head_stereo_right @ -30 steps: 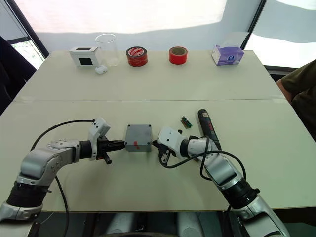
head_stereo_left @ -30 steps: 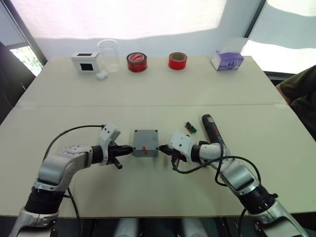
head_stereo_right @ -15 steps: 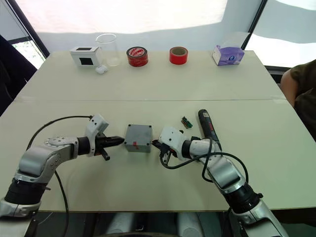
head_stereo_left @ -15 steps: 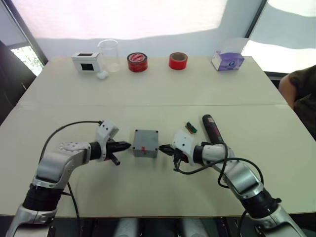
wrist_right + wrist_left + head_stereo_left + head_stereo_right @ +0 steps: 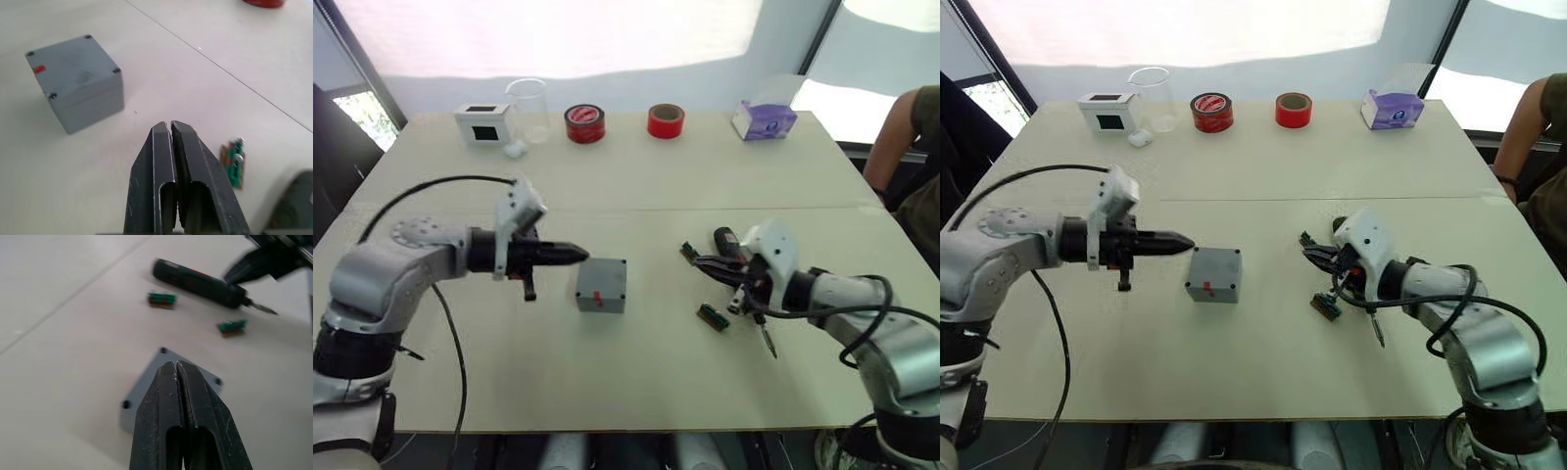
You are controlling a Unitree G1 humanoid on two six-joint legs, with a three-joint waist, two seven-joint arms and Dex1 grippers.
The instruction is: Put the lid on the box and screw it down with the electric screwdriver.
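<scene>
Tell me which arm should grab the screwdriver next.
Right. Its end effector hangs beside the screwdriver; the left end effector is across the box, lid already on.

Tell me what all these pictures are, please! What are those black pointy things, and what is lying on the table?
It is a robot with two arms. Two pictures come from cameras in its head, looking down. Two come from cameras on its wrists, looking along each tool. The left tool and right tool are black pinchers, both shut and holding nothing. On the table sits a grey box with its lid on. Near the right arm lie a black electric screwdriver and two small green parts. At the far edge stand two red tape rolls.
</scene>
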